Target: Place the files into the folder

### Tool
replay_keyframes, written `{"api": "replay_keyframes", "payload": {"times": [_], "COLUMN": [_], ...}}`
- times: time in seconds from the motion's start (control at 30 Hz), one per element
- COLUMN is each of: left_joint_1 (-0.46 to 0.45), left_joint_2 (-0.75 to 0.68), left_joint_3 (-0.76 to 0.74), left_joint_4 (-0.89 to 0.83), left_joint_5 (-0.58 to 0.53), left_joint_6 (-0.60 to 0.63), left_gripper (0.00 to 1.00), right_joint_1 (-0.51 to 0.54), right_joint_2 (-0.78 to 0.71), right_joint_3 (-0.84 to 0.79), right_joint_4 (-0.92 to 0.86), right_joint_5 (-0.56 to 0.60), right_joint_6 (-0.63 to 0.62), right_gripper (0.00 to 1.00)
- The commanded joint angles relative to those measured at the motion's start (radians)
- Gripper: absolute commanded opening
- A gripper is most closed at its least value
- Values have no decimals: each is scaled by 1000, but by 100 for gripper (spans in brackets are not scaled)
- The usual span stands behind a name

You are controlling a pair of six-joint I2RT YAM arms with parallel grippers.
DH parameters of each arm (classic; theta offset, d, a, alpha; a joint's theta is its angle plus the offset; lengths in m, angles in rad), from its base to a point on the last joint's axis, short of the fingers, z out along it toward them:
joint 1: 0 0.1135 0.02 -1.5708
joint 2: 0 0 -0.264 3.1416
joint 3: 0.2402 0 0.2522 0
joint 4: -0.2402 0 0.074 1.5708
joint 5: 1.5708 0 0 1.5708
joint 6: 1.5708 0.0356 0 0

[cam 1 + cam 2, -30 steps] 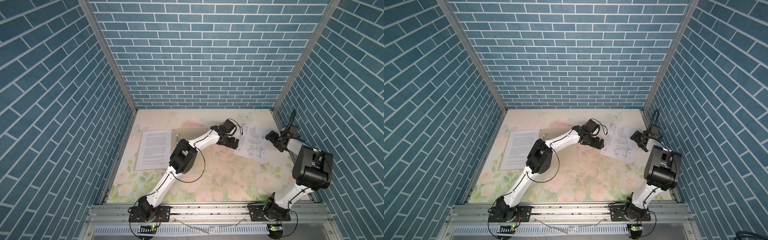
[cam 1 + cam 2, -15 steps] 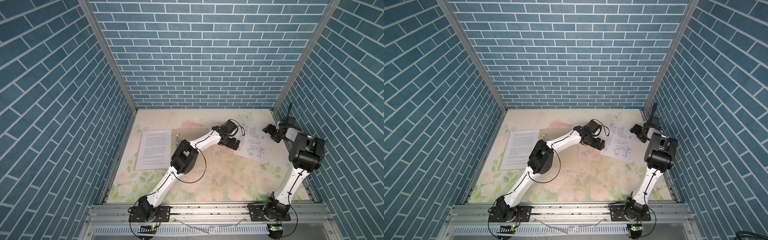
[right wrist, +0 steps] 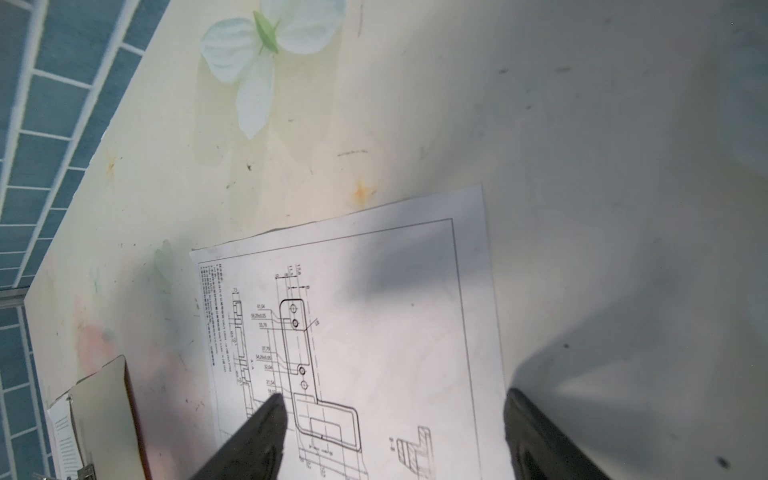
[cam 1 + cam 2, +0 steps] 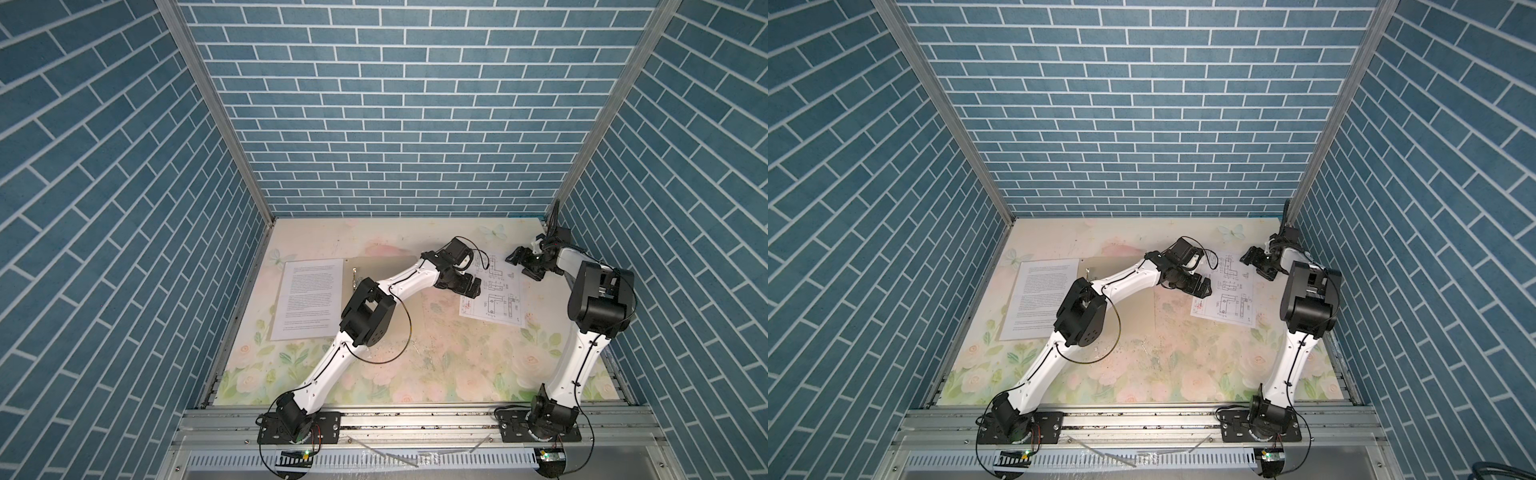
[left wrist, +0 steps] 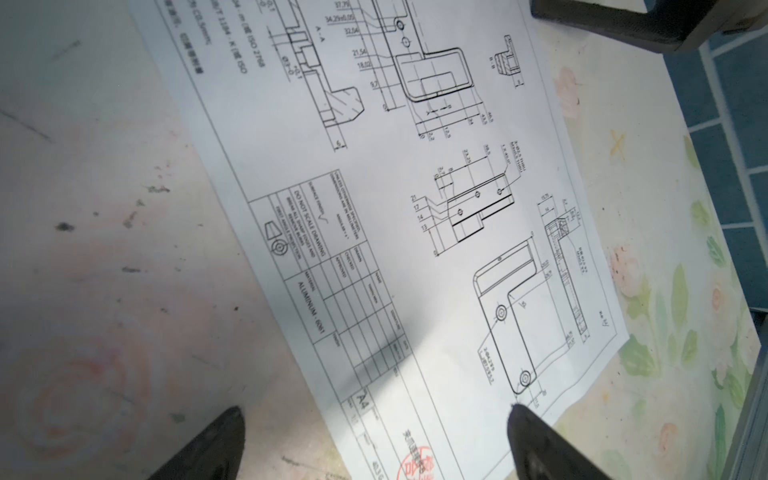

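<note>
White drawing sheet (image 4: 498,300) lies partly beneath left pincer (image 4: 471,287).

You've got a pale floral-print tabletop (image 4: 457,365), scuffed and speckled dark, walled on three sides by blue brick-pattern panels (image 4: 395,104). A grey aluminium rail (image 4: 415,419) and a white slotted cable duct (image 4: 415,459) run along the front.

Left arm (image 4: 401,286), right arm (image 4: 578,360): jaws apart.

Bright, even light; soft shadows; wrist views slightly blurred.
</note>
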Motion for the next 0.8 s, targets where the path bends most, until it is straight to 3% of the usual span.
{"api": "replay_keyframes", "payload": {"times": [0.0, 0.47, 0.63, 0.77], "left_joint_1": [2, 17, 17, 18], "left_joint_2": [10, -227, -266, -300], "left_joint_3": [-86, -492, -564, -600], "left_joint_4": [-61, 25, 64, 48], "left_joint_5": [24, -6, 20, -13], "left_joint_6": [-13, -114, -154, -153], "left_gripper": [100, 100, 100, 100], "right_joint_1": [49, 104, 110, 115], "right_joint_2": [-7, -184, -204, -231], "right_joint_3": [-68, -298, -350, -394], "right_joint_4": [-110, -3, 31, 26], "right_joint_5": [-23, 46, 1, 48], "right_joint_6": [-22, 63, 97, 88], "right_gripper": [81, 79, 78, 78]}}
